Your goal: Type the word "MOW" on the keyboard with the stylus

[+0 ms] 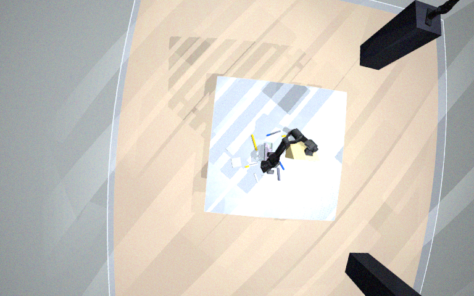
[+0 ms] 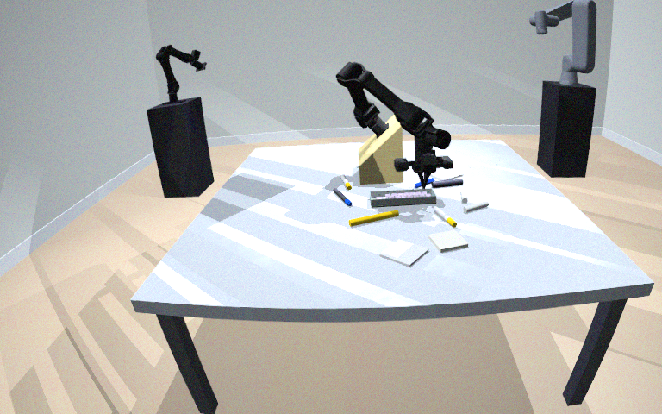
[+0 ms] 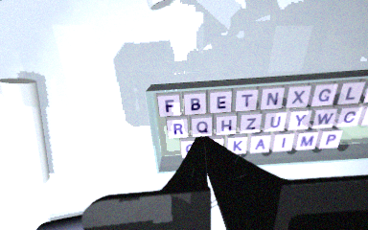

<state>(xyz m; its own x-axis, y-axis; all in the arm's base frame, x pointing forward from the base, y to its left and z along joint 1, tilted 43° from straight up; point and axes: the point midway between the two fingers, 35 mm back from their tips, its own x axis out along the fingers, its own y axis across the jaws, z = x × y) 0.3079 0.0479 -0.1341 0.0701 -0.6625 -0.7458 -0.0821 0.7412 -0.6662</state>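
The keyboard (image 1: 268, 148) (image 2: 402, 202) (image 3: 268, 120) lies on the table with pale lettered keys. In the wrist view M (image 3: 307, 141) and W (image 3: 326, 118) show clearly; a round letter at the left of the bottom row is partly covered. My gripper (image 2: 424, 186) (image 3: 201, 143) is shut and holds nothing. Its tips are at the keyboard's end, over the bottom row just below Q; contact is unclear. Several pen-like things lie around; which one is the stylus I cannot tell. They include a long yellow one (image 1: 253, 142) (image 2: 373, 218) and a blue-tipped dark one (image 1: 273, 133) (image 2: 342, 197).
A beige wedge (image 2: 380, 166) carries the arm behind the keyboard. A blue pen (image 1: 281, 165) and a dark marker (image 1: 278, 174) (image 2: 446, 184) lie near the gripper. A yellow-tipped white pen (image 2: 444, 216) and a square pad (image 1: 236, 162) (image 2: 447, 240) lie on the other side.
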